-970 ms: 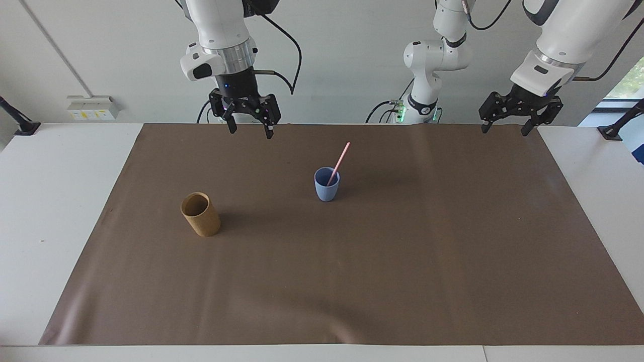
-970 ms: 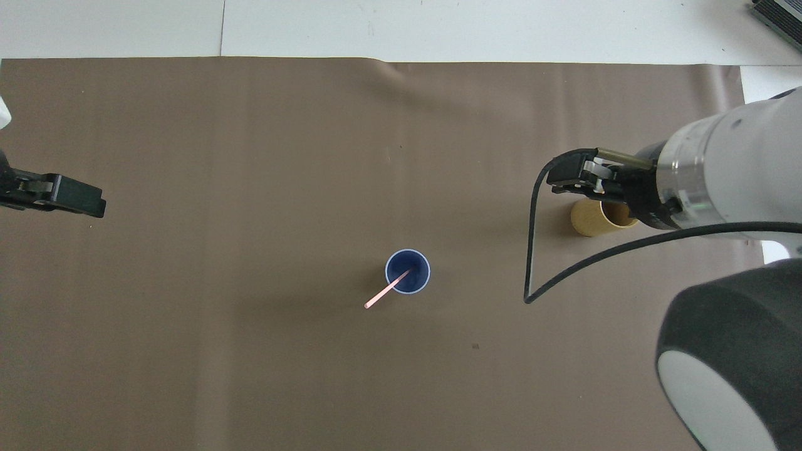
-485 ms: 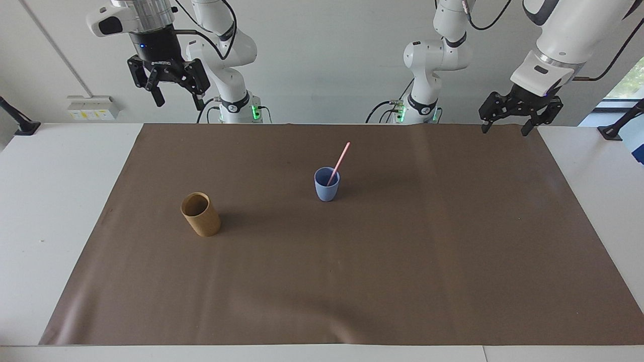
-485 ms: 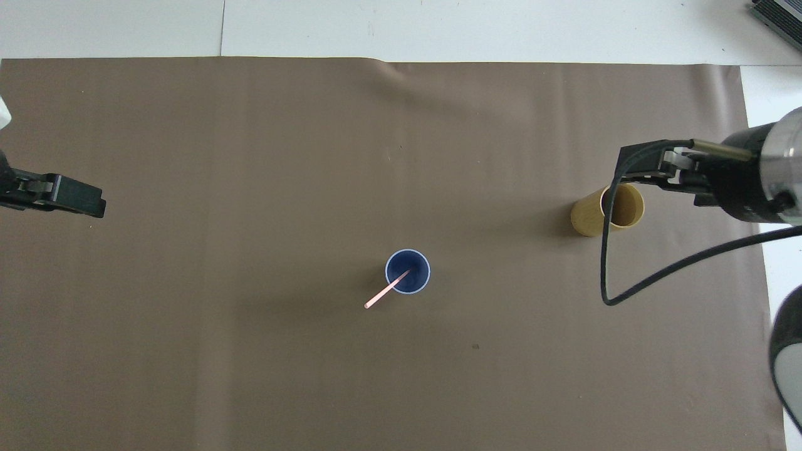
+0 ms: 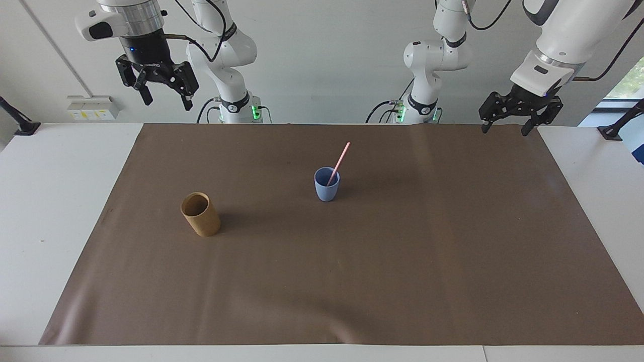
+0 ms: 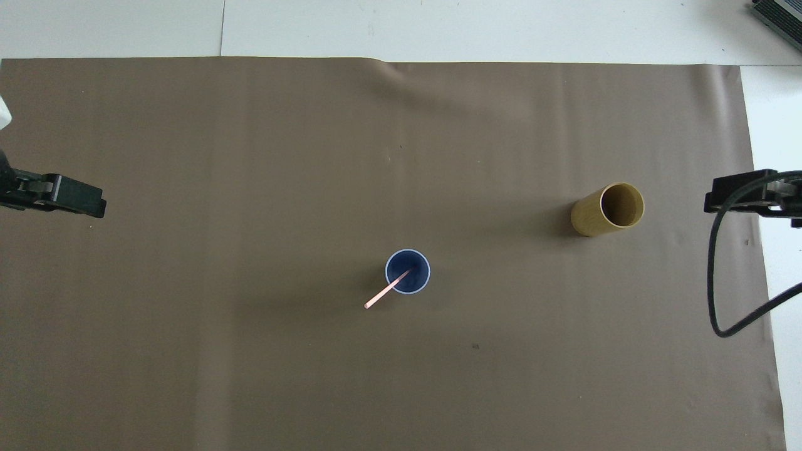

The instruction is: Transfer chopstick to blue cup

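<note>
The pink chopstick (image 5: 341, 160) (image 6: 383, 294) stands slanted inside the blue cup (image 5: 327, 185) (image 6: 408, 272), its upper end leaning toward the left arm's end of the table. The cup sits upright in the middle of the brown mat. My right gripper (image 5: 163, 99) hangs high in the air, open and empty, above the mat's edge at the right arm's end; only its tip (image 6: 739, 199) shows in the overhead view. My left gripper (image 5: 504, 125) (image 6: 75, 199) waits open and empty over the mat's edge at the left arm's end.
A taller tan-brown cup (image 5: 200, 214) (image 6: 608, 208) stands on the brown mat (image 5: 402, 261) toward the right arm's end, a little farther from the robots than the blue cup. A black cable (image 6: 720, 300) loops down from the right arm.
My right gripper has swung away from the middle toward the right arm's end of the table, uncovering the tan-brown cup in the overhead view. Left arm, cups and chopstick have not moved.
</note>
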You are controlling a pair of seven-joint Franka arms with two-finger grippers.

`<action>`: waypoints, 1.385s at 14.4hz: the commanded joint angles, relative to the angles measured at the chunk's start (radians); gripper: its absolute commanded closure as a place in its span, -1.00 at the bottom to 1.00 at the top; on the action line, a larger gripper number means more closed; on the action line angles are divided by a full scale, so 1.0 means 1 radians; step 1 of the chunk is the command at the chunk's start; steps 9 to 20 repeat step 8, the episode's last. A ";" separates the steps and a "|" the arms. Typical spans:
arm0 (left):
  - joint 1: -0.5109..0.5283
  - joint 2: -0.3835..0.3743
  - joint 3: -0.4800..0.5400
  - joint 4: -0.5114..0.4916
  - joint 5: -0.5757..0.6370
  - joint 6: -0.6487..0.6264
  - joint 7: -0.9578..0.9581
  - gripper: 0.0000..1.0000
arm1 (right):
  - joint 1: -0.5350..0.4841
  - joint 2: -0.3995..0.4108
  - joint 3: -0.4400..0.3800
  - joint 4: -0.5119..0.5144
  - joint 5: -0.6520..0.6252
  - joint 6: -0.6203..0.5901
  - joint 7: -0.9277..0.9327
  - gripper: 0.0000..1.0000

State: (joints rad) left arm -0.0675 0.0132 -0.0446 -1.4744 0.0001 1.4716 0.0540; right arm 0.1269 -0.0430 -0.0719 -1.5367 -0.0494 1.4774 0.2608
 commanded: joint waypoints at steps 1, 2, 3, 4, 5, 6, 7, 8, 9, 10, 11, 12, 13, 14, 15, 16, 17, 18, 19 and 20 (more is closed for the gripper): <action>0.012 -0.021 -0.008 -0.018 0.012 -0.036 0.007 -1.00 | -0.023 -0.018 0.015 -0.020 0.026 0.000 -0.021 -1.00; 0.012 -0.025 -0.008 -0.023 0.012 -0.037 0.009 -1.00 | -0.029 -0.017 0.015 -0.020 0.046 0.007 -0.020 -1.00; 0.014 -0.025 -0.008 -0.023 0.012 -0.034 0.009 -1.00 | -0.030 -0.017 0.014 -0.020 0.065 0.008 -0.018 -1.00; 0.014 -0.025 -0.006 -0.023 0.012 -0.034 0.007 -1.00 | -0.029 -0.017 0.012 -0.020 0.069 0.009 -0.023 -1.00; 0.015 -0.025 -0.006 -0.024 0.012 -0.031 0.007 -1.00 | -0.032 -0.017 0.012 -0.020 0.068 0.009 -0.025 -1.00; 0.017 -0.025 -0.006 -0.023 0.012 -0.030 0.007 -1.00 | -0.042 -0.017 0.011 -0.020 0.060 0.006 -0.028 -1.00; 0.029 -0.025 -0.006 -0.023 0.012 -0.028 0.007 -1.00 | -0.047 -0.017 0.011 -0.020 0.045 0.003 -0.052 -1.00; 0.029 -0.025 -0.006 -0.023 0.012 -0.025 0.006 -1.00 | -0.052 -0.015 0.011 -0.020 0.020 0.007 -0.089 -1.00; 0.029 -0.025 -0.006 -0.023 0.012 -0.025 0.006 -1.00 | -0.052 -0.015 0.011 -0.020 0.020 0.007 -0.089 -1.00; 0.029 -0.025 -0.006 -0.023 0.012 -0.025 0.006 -1.00 | -0.052 -0.015 0.011 -0.020 0.020 0.007 -0.089 -1.00; 0.029 -0.025 -0.006 -0.023 0.012 -0.025 0.006 -1.00 | -0.052 -0.015 0.011 -0.020 0.020 0.007 -0.089 -1.00; 0.029 -0.025 -0.006 -0.023 0.012 -0.025 0.006 -1.00 | -0.052 -0.015 0.011 -0.020 0.020 0.007 -0.089 -1.00; 0.029 -0.025 -0.006 -0.023 0.012 -0.025 0.006 -1.00 | -0.052 -0.015 0.011 -0.020 0.020 0.007 -0.089 -1.00; 0.029 -0.025 -0.006 -0.023 0.012 -0.025 0.006 -1.00 | -0.052 -0.015 0.011 -0.020 0.020 0.007 -0.089 -1.00; 0.029 -0.025 -0.006 -0.023 0.012 -0.025 0.006 -1.00 | -0.052 -0.015 0.011 -0.020 0.020 0.007 -0.089 -1.00; 0.029 -0.025 -0.006 -0.023 0.012 -0.025 0.006 -1.00 | -0.052 -0.015 0.011 -0.020 0.020 0.007 -0.089 -1.00; 0.029 -0.025 -0.006 -0.023 0.012 -0.025 0.006 -1.00 | -0.052 -0.015 0.011 -0.020 0.020 0.007 -0.089 -1.00; 0.029 -0.025 -0.006 -0.023 0.012 -0.025 0.006 -1.00 | -0.052 -0.015 0.011 -0.020 0.020 0.007 -0.089 -1.00; 0.029 -0.025 -0.006 -0.023 0.012 -0.025 0.006 -1.00 | -0.052 -0.015 0.011 -0.020 0.020 0.007 -0.089 -1.00; 0.029 -0.025 -0.006 -0.023 0.012 -0.025 0.006 -1.00 | -0.052 -0.015 0.011 -0.020 0.020 0.007 -0.089 -1.00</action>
